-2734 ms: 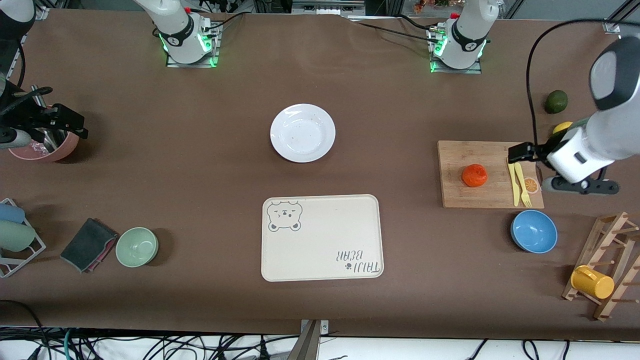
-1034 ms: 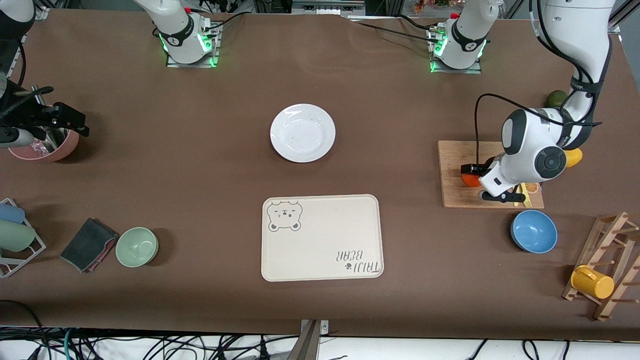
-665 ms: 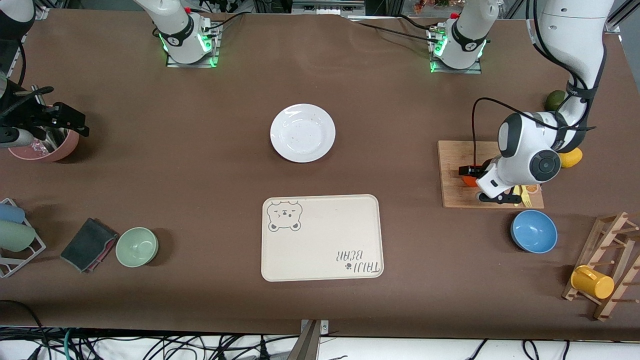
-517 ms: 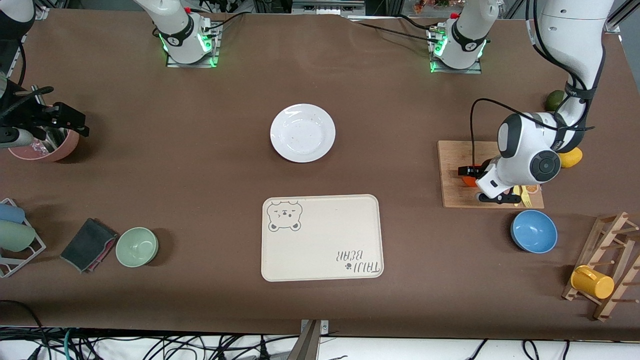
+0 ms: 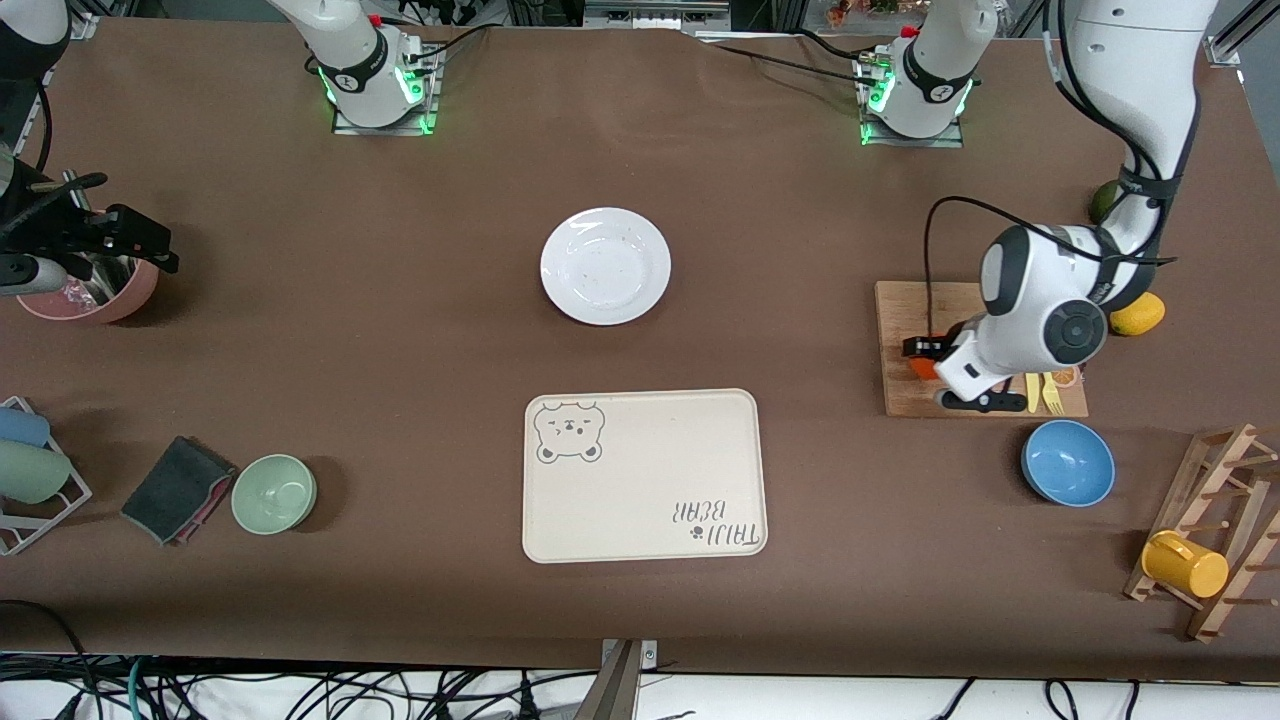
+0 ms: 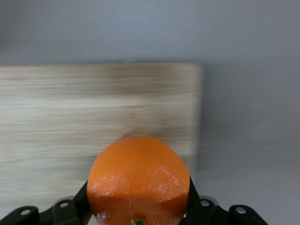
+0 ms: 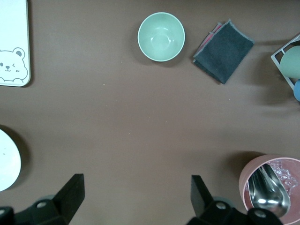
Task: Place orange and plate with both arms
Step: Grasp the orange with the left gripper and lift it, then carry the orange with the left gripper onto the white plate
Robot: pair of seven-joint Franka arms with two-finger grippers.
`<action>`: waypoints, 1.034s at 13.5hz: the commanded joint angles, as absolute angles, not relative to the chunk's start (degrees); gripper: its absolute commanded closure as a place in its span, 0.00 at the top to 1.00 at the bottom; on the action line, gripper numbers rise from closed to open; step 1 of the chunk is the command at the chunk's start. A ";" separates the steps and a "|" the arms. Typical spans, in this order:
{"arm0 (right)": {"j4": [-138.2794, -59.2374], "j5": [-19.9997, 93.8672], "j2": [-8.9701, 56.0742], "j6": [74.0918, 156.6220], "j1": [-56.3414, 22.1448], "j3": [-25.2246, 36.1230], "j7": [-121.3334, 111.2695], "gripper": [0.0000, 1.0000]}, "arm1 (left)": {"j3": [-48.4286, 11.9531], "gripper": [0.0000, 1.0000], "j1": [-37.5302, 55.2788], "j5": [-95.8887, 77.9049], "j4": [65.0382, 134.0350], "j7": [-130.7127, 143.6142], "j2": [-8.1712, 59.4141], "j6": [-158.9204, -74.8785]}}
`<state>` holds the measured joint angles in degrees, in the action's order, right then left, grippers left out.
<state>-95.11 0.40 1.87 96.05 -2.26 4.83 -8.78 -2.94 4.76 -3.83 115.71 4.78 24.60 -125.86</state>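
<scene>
A cream tray with a bear drawing (image 5: 643,476) sits at lower centre. A wooden cutting board (image 5: 905,345) with yellow cutlery (image 5: 1040,391) lies at centre right, a blue bowl (image 5: 1067,463) below it. A green bowl (image 5: 274,493) and dark folded cloth (image 5: 177,489) sit lower left. A pink pot (image 5: 92,292) sits at the left edge.

The orange (image 6: 139,180) has a glossy, finely dimpled skin. Under it the cutting board (image 6: 93,117) is pale wood with long straight grain, matt. The plate (image 5: 605,266) is white and glossy, smooth like glazed ceramic. The tray (image 5: 644,475) looks like matt cream plastic. The table cover (image 5: 400,350) is brown and matt. The folded cloth (image 7: 223,45) is dark grey, soft and napped. The spoons (image 7: 267,192) in the pink cup (image 7: 248,174) are shiny metal
</scene>
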 commanded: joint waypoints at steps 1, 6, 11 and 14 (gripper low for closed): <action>-93.78 0.26 2.20 94.83 -1.76 4.57 -8.70 1.00 | -9.90 0.00 5.19 -6.32 115.58 13.58 22.85 -124.63; -93.78 0.26 2.11 94.83 -1.76 4.57 -8.61 1.00 | -24.24 0.00 8.33 -13.27 115.58 36.51 23.90 -130.15; -93.78 0.26 2.02 94.83 -1.85 4.48 -8.96 1.00 | -24.61 0.00 23.55 -12.48 112.87 64.30 28.99 -140.97; -93.78 0.26 2.02 94.83 -1.84 4.48 -8.97 1.00 | -23.74 0.00 30.21 -12.05 106.90 75.80 34.08 -141.76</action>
